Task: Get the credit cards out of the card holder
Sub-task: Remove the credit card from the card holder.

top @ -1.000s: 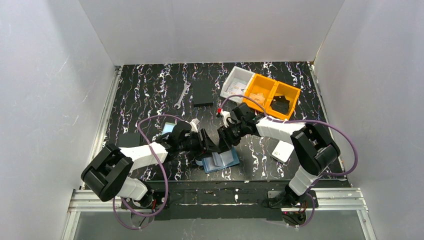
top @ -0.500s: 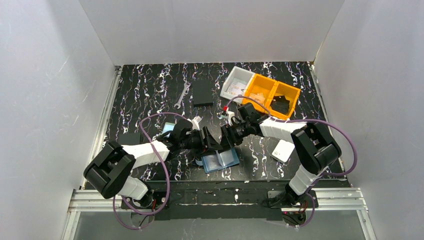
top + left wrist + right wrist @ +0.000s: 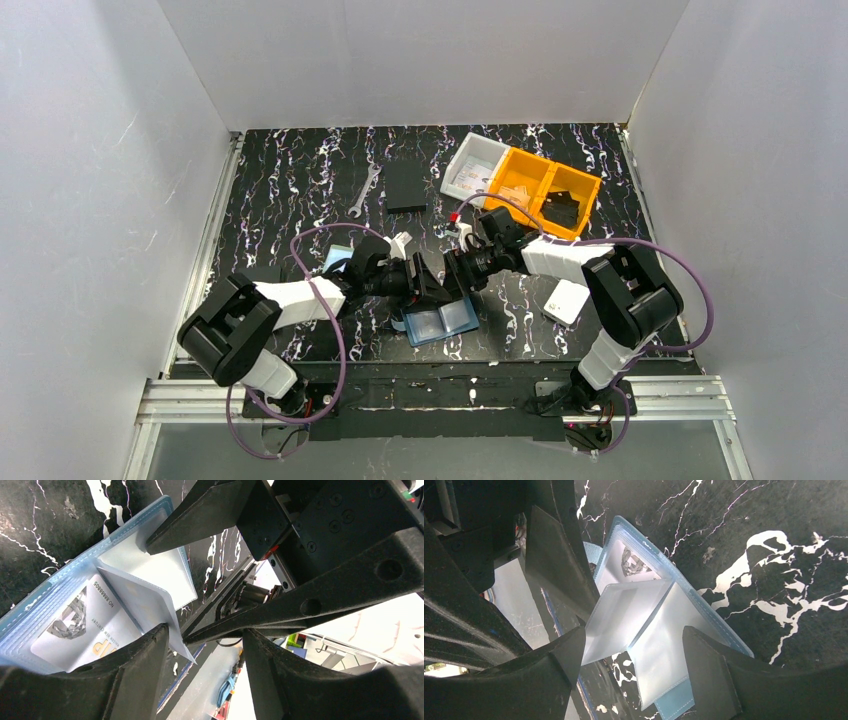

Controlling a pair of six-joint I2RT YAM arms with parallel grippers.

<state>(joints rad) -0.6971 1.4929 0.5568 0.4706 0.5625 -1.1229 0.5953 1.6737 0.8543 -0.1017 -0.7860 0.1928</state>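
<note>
Black tabletop (image 3: 300, 180) with white marble streaks, boxed in by plain white walls (image 3: 420, 60) on three sides, and a metal rail (image 3: 430, 392) runs along the bottom of the overhead frame. The card holder (image 3: 441, 322) lies open, lower middle of the overhead view, close to the table's front edge. Both arms meet right above it. The left gripper (image 3: 205, 642) has its jaws apart with nothing pinched; the corner of a clear pocket leaf (image 3: 150, 605) pokes up between them. The right gripper (image 3: 634, 642) is spread wide, that same leaf standing loose between its fingers, one finger tip resting on the holder's pale panel in the left wrist view. A credit card (image 3: 82, 630) with a silvery, crumpled shape pictured on it sits inside a pocket, not out. Upper middle: a wrench (image 3: 366, 190) and a flat black rectangle (image 3: 406, 186). Upper right: a white bin (image 3: 472, 165) touching an orange bin (image 3: 548, 190). A white rounded box (image 3: 566, 300) sits right of the holder, well apart from it.
</note>
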